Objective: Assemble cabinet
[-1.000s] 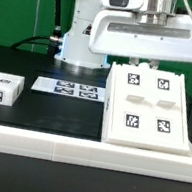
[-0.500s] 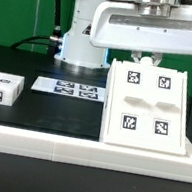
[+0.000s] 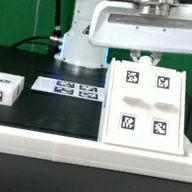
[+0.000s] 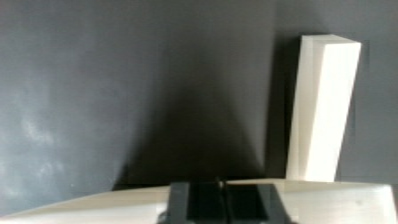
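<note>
The cabinet is a large white box with black-and-white tags on its face, standing on the black table at the exterior view's right. My gripper hangs at the cabinet's far top edge. In the wrist view the two black fingers are closed together with only a thin line between them. The cabinet's white edge lies just under and beside them. I see nothing held between the fingers.
A long white rail lies on the dark table beyond the cabinet in the wrist view. A small white tagged block sits at the exterior view's left. The marker board lies in the middle. The robot base stands behind it.
The gripper has risen slightly. The cabinet's face has shifted a little, its lower edge coming slightly nearer the front.
</note>
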`<state>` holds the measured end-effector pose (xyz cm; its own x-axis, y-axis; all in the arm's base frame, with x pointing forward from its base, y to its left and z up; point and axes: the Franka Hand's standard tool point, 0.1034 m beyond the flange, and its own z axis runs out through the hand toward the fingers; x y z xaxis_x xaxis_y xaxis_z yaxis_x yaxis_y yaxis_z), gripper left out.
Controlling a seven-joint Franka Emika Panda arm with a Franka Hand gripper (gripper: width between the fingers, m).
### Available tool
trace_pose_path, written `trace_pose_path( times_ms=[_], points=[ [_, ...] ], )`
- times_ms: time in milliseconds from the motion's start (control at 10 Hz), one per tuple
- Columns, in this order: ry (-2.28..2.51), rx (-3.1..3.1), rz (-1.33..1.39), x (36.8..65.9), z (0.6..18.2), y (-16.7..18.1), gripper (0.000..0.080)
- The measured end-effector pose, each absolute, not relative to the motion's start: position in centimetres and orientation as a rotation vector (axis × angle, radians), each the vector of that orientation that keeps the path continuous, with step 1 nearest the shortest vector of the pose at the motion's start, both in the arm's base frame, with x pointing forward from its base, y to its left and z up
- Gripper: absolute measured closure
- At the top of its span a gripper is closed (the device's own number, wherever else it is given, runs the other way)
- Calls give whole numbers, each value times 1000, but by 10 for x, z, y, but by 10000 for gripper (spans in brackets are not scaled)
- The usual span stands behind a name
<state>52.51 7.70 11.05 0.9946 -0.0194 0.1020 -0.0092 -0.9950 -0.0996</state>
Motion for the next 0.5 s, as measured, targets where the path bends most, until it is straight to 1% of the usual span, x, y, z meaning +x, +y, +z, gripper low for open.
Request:
trace_pose_path(
  times_ms=[200,400,500],
  points=[
    [21,-3037,-144,525,112,78,798],
    [6,-3035,-63,525,117,84,798],
    [9,-3035,-71,525,116,83,798]
  ],
)
